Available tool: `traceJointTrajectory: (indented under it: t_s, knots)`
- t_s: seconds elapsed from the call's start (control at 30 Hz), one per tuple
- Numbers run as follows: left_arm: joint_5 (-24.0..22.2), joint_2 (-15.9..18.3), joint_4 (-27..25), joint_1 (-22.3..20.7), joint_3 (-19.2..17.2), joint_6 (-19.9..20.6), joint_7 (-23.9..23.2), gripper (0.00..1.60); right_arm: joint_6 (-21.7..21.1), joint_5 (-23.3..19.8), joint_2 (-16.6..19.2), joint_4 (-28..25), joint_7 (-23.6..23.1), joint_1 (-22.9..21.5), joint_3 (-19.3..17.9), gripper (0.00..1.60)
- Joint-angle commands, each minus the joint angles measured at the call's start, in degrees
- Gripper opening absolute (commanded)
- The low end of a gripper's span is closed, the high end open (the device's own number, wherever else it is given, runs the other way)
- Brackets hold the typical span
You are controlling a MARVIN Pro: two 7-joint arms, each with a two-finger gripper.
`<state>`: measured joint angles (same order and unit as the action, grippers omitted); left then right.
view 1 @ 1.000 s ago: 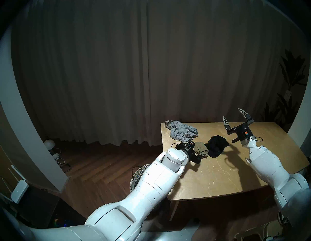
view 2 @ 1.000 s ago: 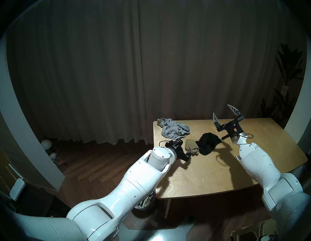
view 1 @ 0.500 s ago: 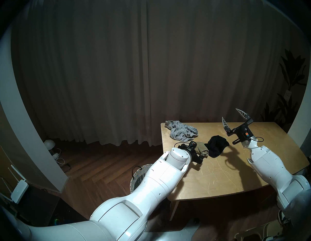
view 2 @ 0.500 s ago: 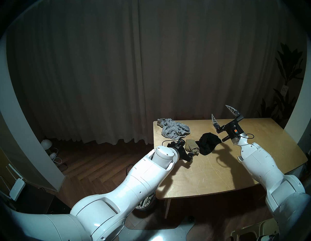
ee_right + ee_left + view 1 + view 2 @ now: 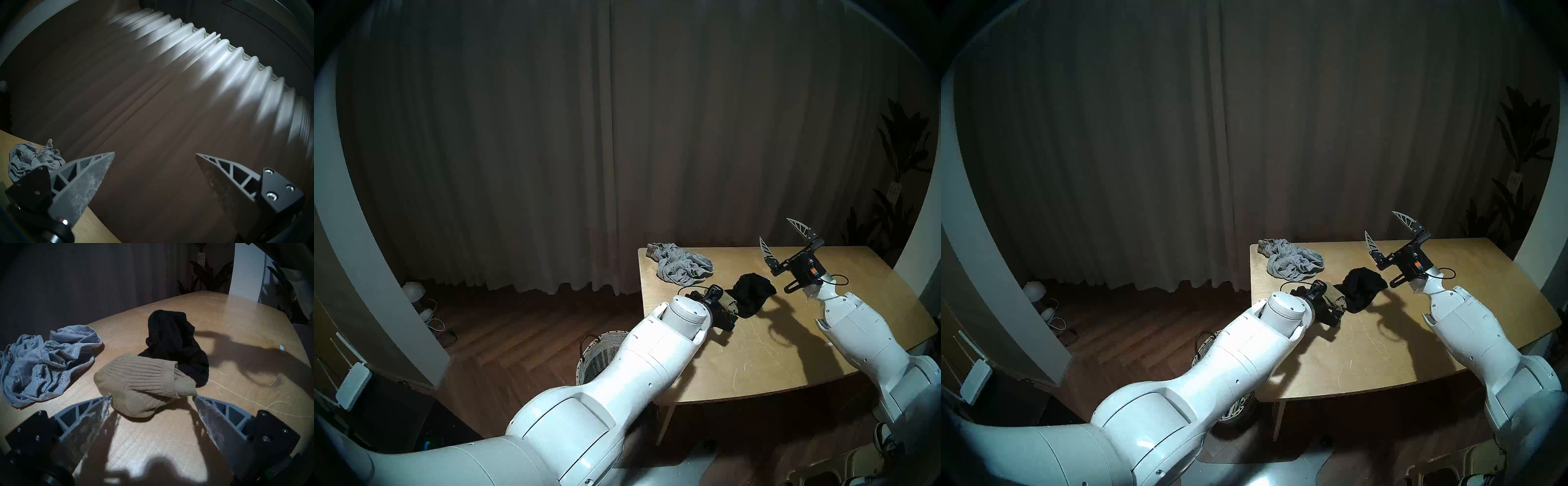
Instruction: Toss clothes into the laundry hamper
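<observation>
The olive-tan knit (image 5: 142,383) lay on the wooden table (image 5: 237,324), its long axis running across the left wrist view from a rounded closed end at the left to a folded cuff at the right, dipping a little toward the cuff. The left gripper (image 5: 153,396) stood spread wide and empty, low over the tabletop; its two fingertips (image 5: 106,400) flanked the knit's near edge, one just beside the rounded end, the other just beside the cuff, and contact could not be made out in the dim light. The black garment (image 5: 176,344) touched the knit's far side. The heather grey garment (image 5: 682,268) sat crumpled apart near the table's far left corner. The right gripper (image 5: 775,229) was raised above the table, fingers apart, holding nothing. The wicker hamper (image 5: 597,356) stood on the floor beside the table, partly hidden by the left arm
</observation>
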<state>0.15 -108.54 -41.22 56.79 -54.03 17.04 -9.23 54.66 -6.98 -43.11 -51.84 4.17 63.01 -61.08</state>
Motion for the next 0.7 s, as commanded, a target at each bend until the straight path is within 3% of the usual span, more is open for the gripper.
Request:
traceJointTrajectory:
  t_s: [0.0, 0.67]
  knots:
    - [-0.30, -3.18, 0.16, -3.81, -0.21, -0.59, 0.14, 1.60, 0.34, -1.18, 2.17, -3.43, -0.46, 0.61, -0.81, 1.60]
    - [-2.03, -4.22, 4.29, -8.13, -2.11, -1.28, 0.59, 1.60, 0.34, -4.36, 6.18, -10.77, -3.86, 4.71, -1.57, 1.60]
